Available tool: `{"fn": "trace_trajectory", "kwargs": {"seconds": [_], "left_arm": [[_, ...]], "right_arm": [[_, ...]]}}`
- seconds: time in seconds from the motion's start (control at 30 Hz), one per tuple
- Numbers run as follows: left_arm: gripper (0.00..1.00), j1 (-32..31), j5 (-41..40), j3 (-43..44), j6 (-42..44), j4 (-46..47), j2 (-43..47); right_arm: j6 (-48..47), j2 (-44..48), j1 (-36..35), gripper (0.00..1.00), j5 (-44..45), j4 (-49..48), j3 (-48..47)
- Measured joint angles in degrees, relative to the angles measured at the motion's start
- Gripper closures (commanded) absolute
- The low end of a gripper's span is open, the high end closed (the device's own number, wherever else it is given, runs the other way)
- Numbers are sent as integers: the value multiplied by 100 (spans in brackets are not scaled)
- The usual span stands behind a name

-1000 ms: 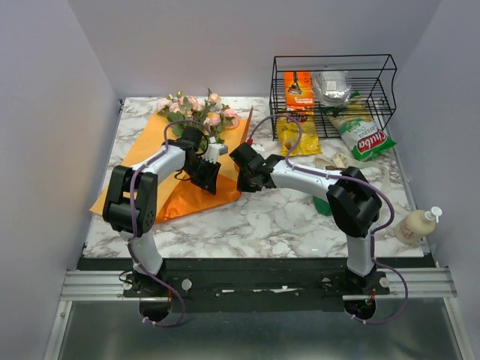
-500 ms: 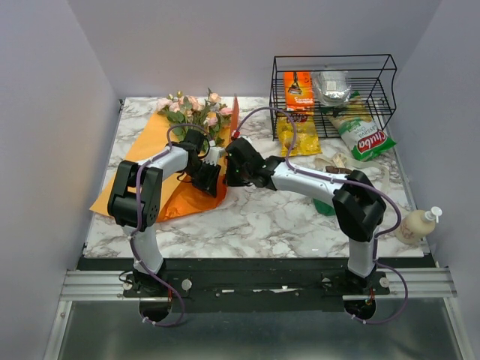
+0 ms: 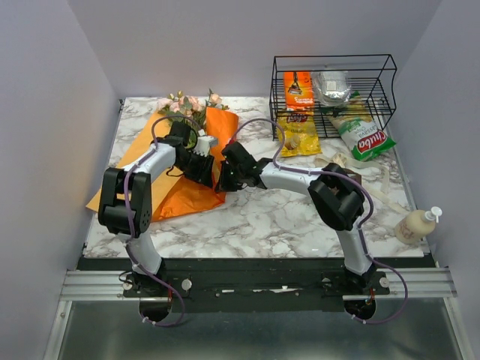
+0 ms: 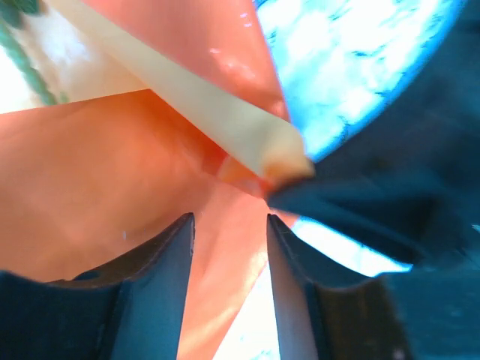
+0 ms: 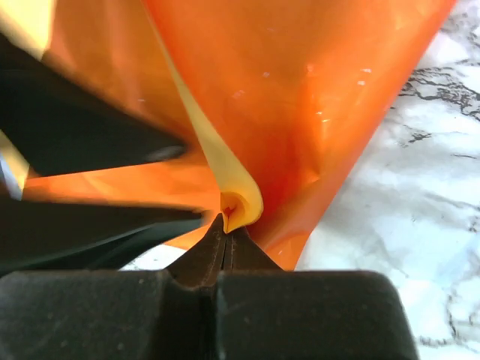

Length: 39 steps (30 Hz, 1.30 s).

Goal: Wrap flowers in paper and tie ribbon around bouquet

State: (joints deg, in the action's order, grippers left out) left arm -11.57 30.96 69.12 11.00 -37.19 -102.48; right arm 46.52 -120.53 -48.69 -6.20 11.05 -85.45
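The orange paper [image 3: 133, 161] lies on the left of the marble table, its right edge folded up over the stems of the flowers [image 3: 187, 103]. The pink and cream blooms stick out at the back. My right gripper [image 3: 225, 175] is shut on the folded edge of the paper [image 5: 300, 97], and the pinched fold shows just above the gripper's tip [image 5: 225, 219]. Right beside it, my left gripper [image 3: 201, 163] is open over the sheet. Paper [image 4: 97, 180] shows in the gap of the left gripper [image 4: 229, 217]. A pale ribbon [image 3: 385, 180] lies at the right.
A black wire basket [image 3: 332, 57] with snack packets stands at the back right. A yellow packet [image 3: 298, 135] and a white and green bag [image 3: 365, 139] lie in front of it. A cream pump bottle [image 3: 417, 223] lies near the front right edge.
My right gripper has carried the paper's right edge up and leftward over the stems. The left gripper's jaws have widened, and it has shifted toward the back left.
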Motion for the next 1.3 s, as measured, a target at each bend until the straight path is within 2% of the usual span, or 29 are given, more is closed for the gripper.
{"fn": "trace_trajectory", "kwargs": {"seconds": [0.23,0.4,0.5,0.57,0.6,0.67,0.7,0.77,0.97,1.1,1.3], "left_arm": [[49,496,262,330,273,-527,457],[50,1215,-105,153,511,-581,605],[50,1416,-326,-170,645,-592,573],[55,1408,-413,-341,695,-601,487],[64,1408,-448,-387,702,-592,446],[74,1390,-557,-461,702,-542,302],[82,1381,-601,-490,713,-496,236],[87,1381,-662,-507,704,-424,136],[93,1381,-610,-509,743,-280,-2],[100,1381,-459,-538,791,-173,0],[100,1381,-411,-612,809,-81,26]], "right_arm": [[192,-232,118,99,-57,85,-55],[175,-232,129,99,-57,181,-140],[109,-232,129,99,-57,234,-284],[50,-232,129,99,-57,240,-385],[15,-232,129,99,-57,240,-435],[-72,-232,129,99,-57,247,-511],[-133,-232,127,99,-57,247,-544],[-326,-232,92,99,-59,243,-634],[-1069,-232,-199,99,-247,-17,-999],[-1145,-337,-334,99,-647,-297,-1325],[-1119,-951,-343,99,-1172,-538,-1744]]}}
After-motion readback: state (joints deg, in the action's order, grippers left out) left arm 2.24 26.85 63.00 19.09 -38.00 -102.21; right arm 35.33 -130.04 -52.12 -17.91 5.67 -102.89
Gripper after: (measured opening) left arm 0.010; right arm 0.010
